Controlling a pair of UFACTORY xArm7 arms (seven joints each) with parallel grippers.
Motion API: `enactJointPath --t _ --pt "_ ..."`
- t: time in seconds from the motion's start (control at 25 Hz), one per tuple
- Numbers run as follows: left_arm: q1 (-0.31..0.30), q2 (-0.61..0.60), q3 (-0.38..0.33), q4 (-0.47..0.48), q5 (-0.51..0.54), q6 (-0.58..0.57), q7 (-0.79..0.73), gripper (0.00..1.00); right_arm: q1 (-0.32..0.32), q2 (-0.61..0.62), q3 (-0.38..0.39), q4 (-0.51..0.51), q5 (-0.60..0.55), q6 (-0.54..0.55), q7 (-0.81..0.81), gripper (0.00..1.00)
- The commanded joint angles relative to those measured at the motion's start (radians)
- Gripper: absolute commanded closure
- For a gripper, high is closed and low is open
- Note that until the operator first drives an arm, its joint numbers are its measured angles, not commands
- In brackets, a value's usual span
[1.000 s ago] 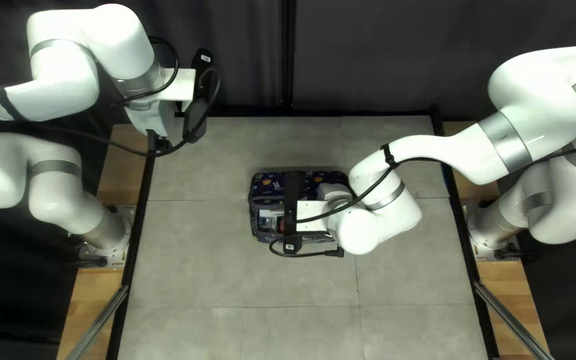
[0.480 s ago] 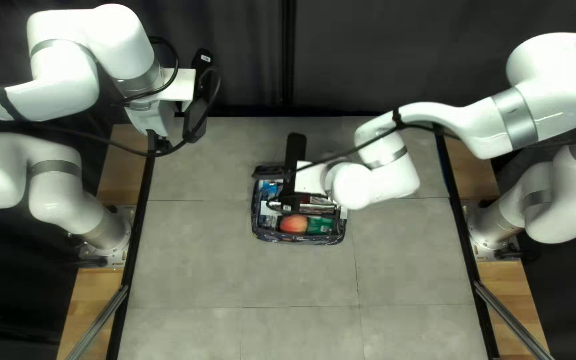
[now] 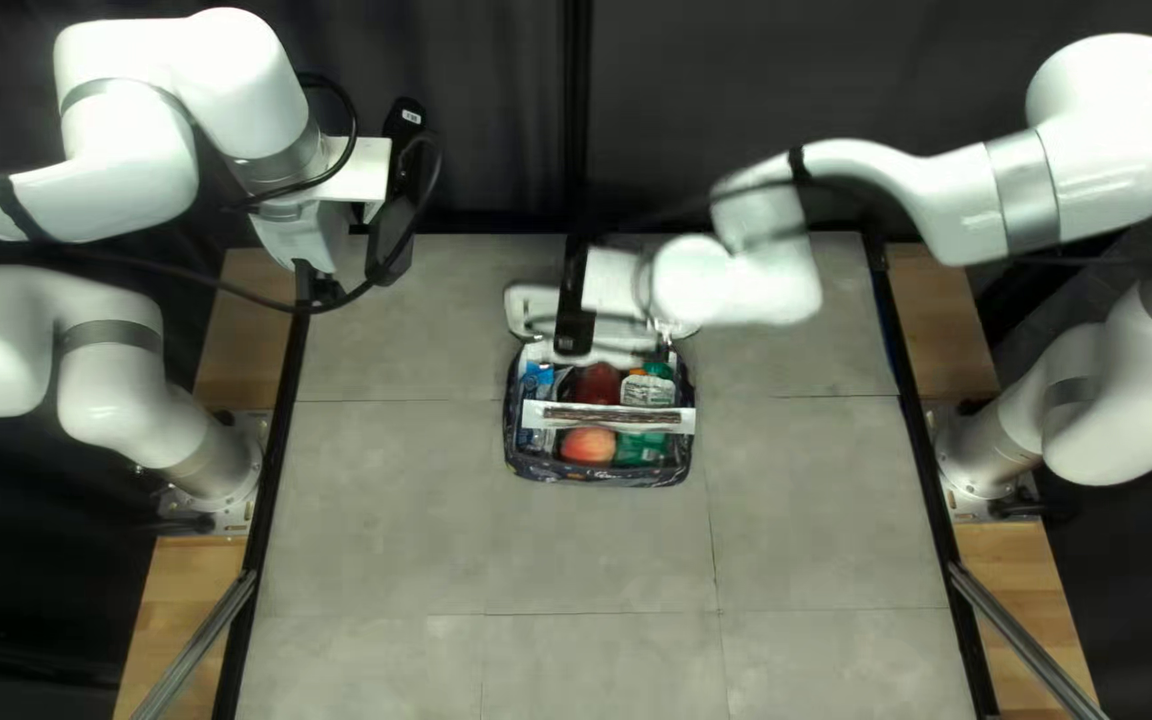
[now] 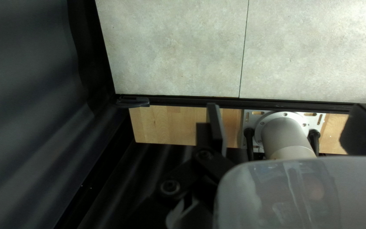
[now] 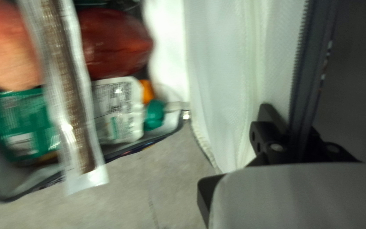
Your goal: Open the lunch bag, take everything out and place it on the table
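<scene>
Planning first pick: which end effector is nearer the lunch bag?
Right. The right end effector is at the lunch bag's opened lid; the left end effector hangs over the table's left edge.

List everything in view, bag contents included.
lunch bag: one, dark patterned, table centre, open
lid: one, white-lined, folded back toward far edge
wrapped bar: one, brown, across the bag's top
orange-red fruit: one, in bag, near side
dark red fruit: one, in bag, far side
packet: one, green, beside orange-red fruit
pouch: one, white, green cap, beside dark red fruit
blue item: one, bag's left end, unidentifiable
table: one, grey
left gripper: one, black, open, table's far left
right gripper: one, black, at the lid
</scene>
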Motion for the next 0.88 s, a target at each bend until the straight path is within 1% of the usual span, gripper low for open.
enactJointPath --t 0.04,0.16,0.2,0.28,0.32,0.36,0.4,0.44,0.52,0.56,0.64,0.76,0.8,0.88 --pt "0.000 0.000 0.000 0.000 0.000 0.000 0.000 0.00 -0.039 0.013 -0.019 0.057 0.076 0.026 -0.142 0.00" --pt "0.000 0.000 0.000 0.000 0.000 0.000 0.000 0.00 -0.006 -0.065 0.007 0.056 0.100 0.098 -0.145 0.00" --pt "0.000 0.000 0.000 0.000 0.000 0.000 0.000 0.00 -0.001 -0.077 0.013 0.055 0.101 0.107 -0.143 0.00" --pt "0.000 0.000 0.000 0.000 0.000 0.000 0.000 0.00 0.045 -0.119 0.063 0.079 0.110 0.194 -0.105 0.00" --pt "0.000 0.000 0.000 0.000 0.000 0.000 0.000 0.00 0.060 -0.122 0.079 0.087 0.113 0.215 -0.089 0.00" --pt "0.000 0.000 0.000 0.000 0.000 0.000 0.000 0.00 0.090 -0.115 0.110 0.104 0.122 0.250 -0.054 0.00" --pt "0.000 0.000 0.000 0.000 0.000 0.000 0.000 0.00 0.104 -0.110 0.125 0.107 0.126 0.261 -0.034 0.00" --pt "0.000 0.000 0.000 0.000 0.000 0.000 0.000 0.00 0.135 -0.095 0.155 0.111 0.134 0.271 0.015 0.00" --pt "0.000 0.000 0.000 0.000 0.000 0.000 0.000 0.00 0.172 -0.075 0.189 0.102 0.137 0.269 0.080 0.00" --pt "0.000 0.000 0.000 0.000 0.000 0.000 0.000 0.00 0.201 -0.060 0.213 0.086 0.137 0.257 0.138 0.00" --pt "0.000 0.000 0.000 0.000 0.000 0.000 0.000 0.00 0.233 -0.037 0.239 0.070 0.133 0.236 0.204 0.00" --pt "0.000 0.000 0.000 0.000 0.000 0.000 0.000 0.00 0.265 -0.003 0.260 0.054 0.115 0.211 0.265 0.00" --pt "0.000 0.000 0.000 0.000 0.000 0.000 0.000 0.00 0.266 -0.001 0.261 0.050 0.115 0.206 0.268 0.00" --pt "0.000 0.000 0.000 0.000 0.000 0.000 0.000 0.00 0.277 0.019 0.268 0.023 0.113 0.161 0.302 0.00"
